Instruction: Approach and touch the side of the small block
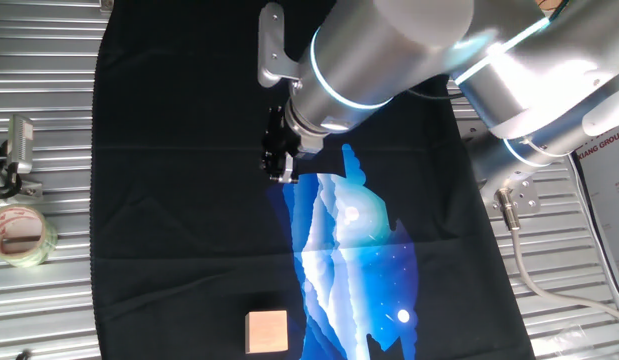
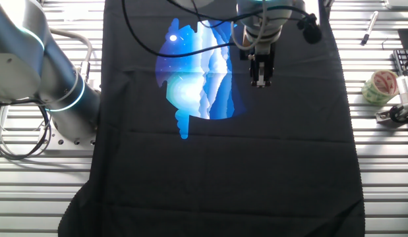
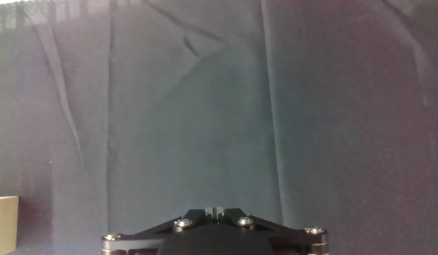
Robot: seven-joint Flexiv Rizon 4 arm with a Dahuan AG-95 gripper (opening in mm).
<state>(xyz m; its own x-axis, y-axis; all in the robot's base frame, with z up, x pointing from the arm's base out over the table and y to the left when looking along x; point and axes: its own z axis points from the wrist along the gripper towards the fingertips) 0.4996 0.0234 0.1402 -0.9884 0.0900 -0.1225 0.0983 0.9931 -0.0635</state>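
Black cloth (image 1: 189, 200) with a blue mountain print (image 1: 354, 250) over a ribbed metal table (image 1: 39, 300); gripper well apart from the small block.

One fixed view: the gripper (image 1: 280, 172) hangs over the cloth at the upper edge of the print, fingers pointing down and seemingly together; the small block (image 1: 267, 331) sits on the cloth at the bottom edge, beside the print, well apart from the gripper. A roll of clear tape (image 1: 19, 235) lies on bare metal far left. The other fixed view: gripper (image 2: 260, 78) above the cloth (image 2: 223, 171), just right of the print (image 2: 197, 72), fingers close together; block not seen; tape roll (image 2: 379, 87) at right. Hand view: gripper base at bottom, fingertips hidden; wrinkled cloth (image 3: 219, 106) fills the frame, a tan corner of the block (image 3: 4, 222) at the left edge.
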